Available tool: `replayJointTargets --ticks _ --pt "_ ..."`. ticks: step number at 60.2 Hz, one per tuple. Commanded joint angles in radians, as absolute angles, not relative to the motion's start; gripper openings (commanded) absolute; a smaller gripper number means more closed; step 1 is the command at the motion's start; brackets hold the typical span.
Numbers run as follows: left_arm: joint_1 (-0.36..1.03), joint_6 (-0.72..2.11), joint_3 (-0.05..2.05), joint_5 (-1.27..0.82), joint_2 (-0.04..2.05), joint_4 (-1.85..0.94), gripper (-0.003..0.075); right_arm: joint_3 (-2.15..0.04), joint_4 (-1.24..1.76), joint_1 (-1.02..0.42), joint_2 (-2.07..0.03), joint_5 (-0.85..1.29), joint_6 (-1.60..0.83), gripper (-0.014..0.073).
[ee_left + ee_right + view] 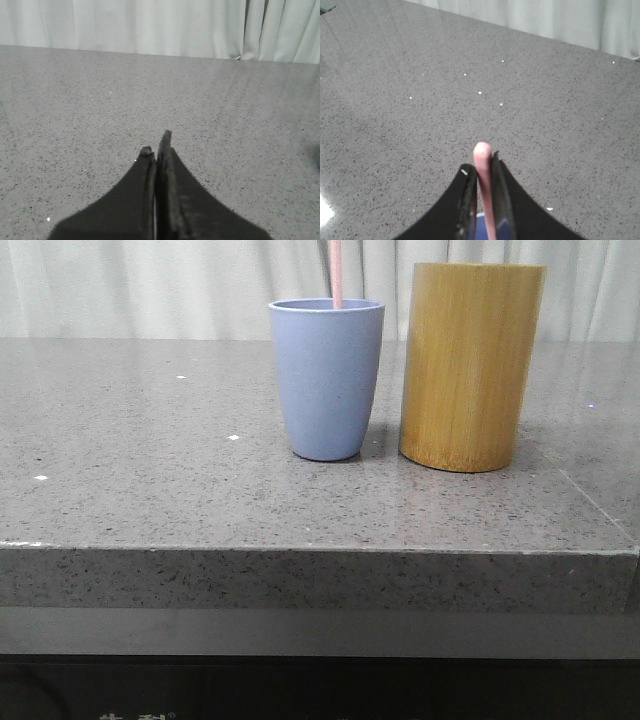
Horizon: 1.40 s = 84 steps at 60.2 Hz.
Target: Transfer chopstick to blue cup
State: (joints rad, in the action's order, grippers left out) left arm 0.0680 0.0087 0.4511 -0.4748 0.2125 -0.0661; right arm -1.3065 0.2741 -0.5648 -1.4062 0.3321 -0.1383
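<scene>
The blue cup stands on the grey stone table, just left of the taller bamboo holder. A pale pink chopstick rises straight up out of the cup's mouth and leaves the top of the front view. In the right wrist view my right gripper is shut on that chopstick, with a bit of the blue cup showing below between the fingers. My left gripper is shut and empty over bare table. Neither gripper shows in the front view.
The grey speckled table has its front edge near the camera and a seam at the right. White curtains hang behind. The bamboo holder stands close beside the cup on its right.
</scene>
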Motion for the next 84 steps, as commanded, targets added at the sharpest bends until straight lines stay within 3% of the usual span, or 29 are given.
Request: replayJointTargets --ticks 1,8,21,26,35,57,70,84 --pt "0.066 0.000 0.478 -0.389 0.223 -0.073 -0.0019 -1.341 0.283 -0.563 -1.372 0.281 -0.145 0.0189" --pt "0.066 0.000 0.478 -0.389 0.223 -0.073 -0.0019 -1.341 0.283 -0.563 -1.371 0.279 -0.145 0.0231" --pt "0.066 0.000 0.478 -0.389 0.223 -0.073 -0.0019 -1.342 0.283 -0.562 -1.337 0.273 -0.145 0.0215" --pt "0.066 0.000 0.478 -0.387 0.223 -0.073 -0.0019 -1.343 0.283 -0.560 -1.309 0.276 -0.145 0.0136" --pt "0.066 0.000 0.478 -0.373 0.223 -0.073 -0.0019 -1.343 0.281 -0.516 -1.266 0.306 -0.145 -0.0088" --pt "0.066 0.000 0.478 -0.365 0.223 -0.073 -0.0019 -1.288 0.283 -0.225 -1.105 0.461 -0.144 -0.0076" --pt "0.066 0.000 0.478 -0.365 0.223 -0.073 -0.0019 -1.054 0.276 -0.087 -0.907 0.398 -0.145 -0.0076" --pt "0.066 0.000 0.478 -0.365 0.223 -0.073 -0.0019 -0.741 0.232 -0.084 -0.647 0.264 -0.145 -0.0076"
